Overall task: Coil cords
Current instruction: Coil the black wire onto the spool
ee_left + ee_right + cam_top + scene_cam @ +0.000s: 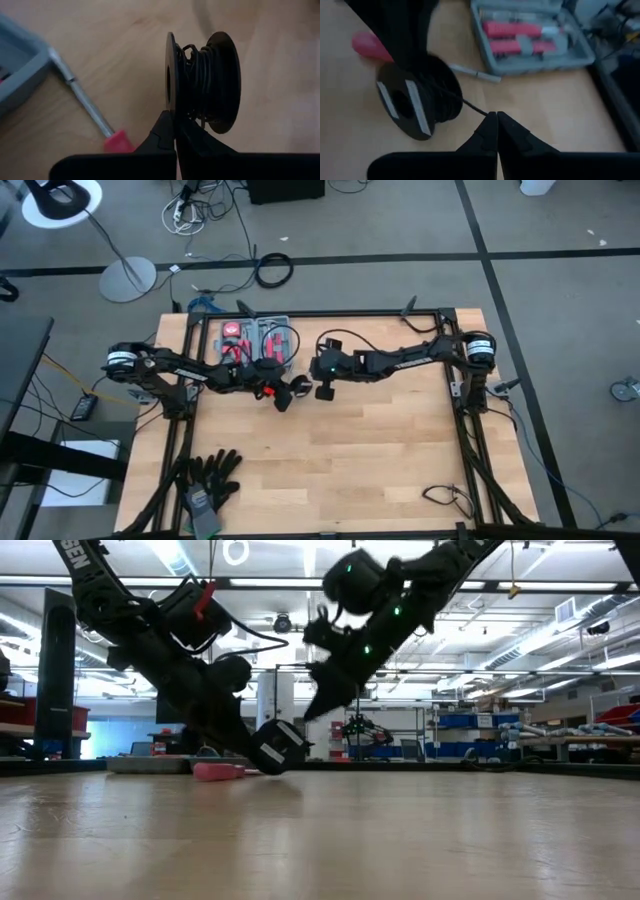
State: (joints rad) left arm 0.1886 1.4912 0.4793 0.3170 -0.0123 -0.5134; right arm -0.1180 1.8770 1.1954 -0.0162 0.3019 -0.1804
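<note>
Grey floor (560, 290), ceiling strip lights (560, 585)

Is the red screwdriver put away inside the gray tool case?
No. In the left wrist view the red-handled screwdriver lies on the bare wooden table, outside the gray tool case.

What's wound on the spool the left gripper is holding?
Thin black cord is wrapped in turns between the flanges of the spool; one strand runs to the right gripper. The left gripper pinches one flange. The core underneath is hidden.
</note>
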